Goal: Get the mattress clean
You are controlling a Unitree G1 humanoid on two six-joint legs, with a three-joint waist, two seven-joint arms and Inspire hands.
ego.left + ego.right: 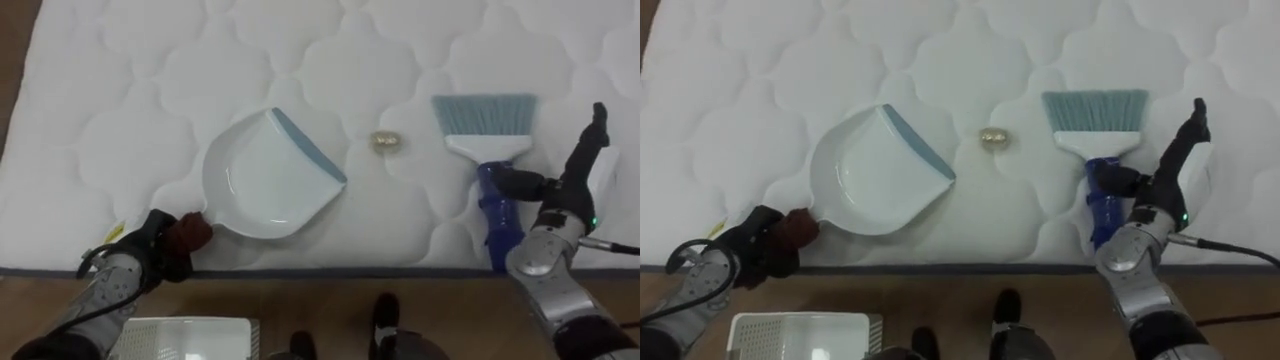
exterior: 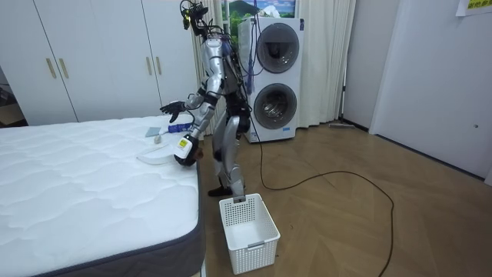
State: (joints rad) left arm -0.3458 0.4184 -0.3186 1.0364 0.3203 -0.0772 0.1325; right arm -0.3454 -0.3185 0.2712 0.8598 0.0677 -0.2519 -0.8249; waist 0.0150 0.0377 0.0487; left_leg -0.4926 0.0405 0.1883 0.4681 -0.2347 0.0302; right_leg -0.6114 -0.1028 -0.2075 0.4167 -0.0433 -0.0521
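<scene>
A white dustpan with a blue-grey lip lies on the white quilted mattress, its lip facing right. My left hand is shut on its reddish-brown handle at the bed's near edge. A small golden crumpled scrap lies between the pan and a brush with pale blue bristles and a blue handle. That brush lies flat, bristles pointing away from me. My right hand stands open just right of its handle, fingers straight, thumb reaching toward the handle.
A white slatted basket stands on the wooden floor at my feet, beside the bed's dark edge. In the room view, wardrobes and stacked washing machines stand behind me.
</scene>
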